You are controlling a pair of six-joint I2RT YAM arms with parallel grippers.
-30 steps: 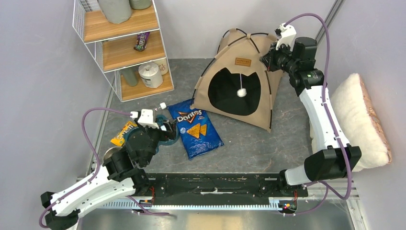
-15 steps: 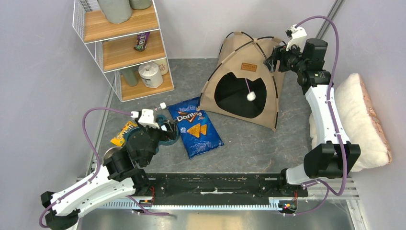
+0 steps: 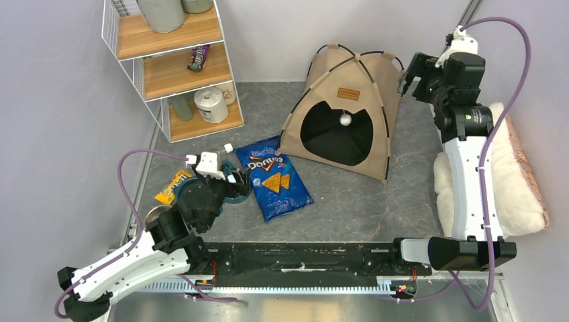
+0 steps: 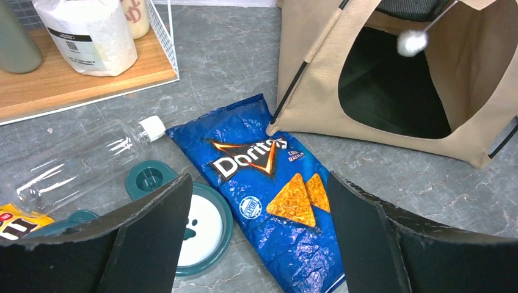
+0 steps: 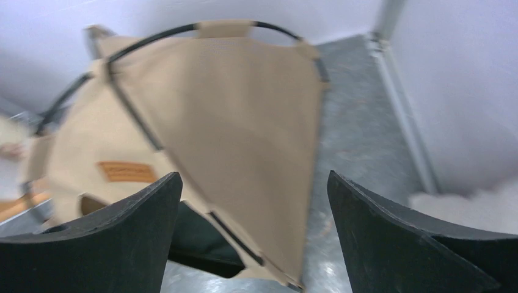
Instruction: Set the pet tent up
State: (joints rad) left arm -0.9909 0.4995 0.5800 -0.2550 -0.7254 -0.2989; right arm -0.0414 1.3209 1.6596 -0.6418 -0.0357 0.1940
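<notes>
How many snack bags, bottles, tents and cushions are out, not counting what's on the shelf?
Snack bags: 2, Doritos bag and yellow candy bag
Clear bottle: 1
Pet tent: 1
White cushion: 1
Total: 5

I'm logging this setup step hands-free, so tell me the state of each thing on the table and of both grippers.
pet tent: standing upright, entrance facing the arms.
pom-pom: hanging in the entrance.
right gripper: open, holding nothing, beside the tent's top.
Doritos bag: lying flat.
left gripper: open, empty, near the Doritos bag.
bottle: on its side, cap on.
cushion: outside the tent, by the right wall.
</notes>
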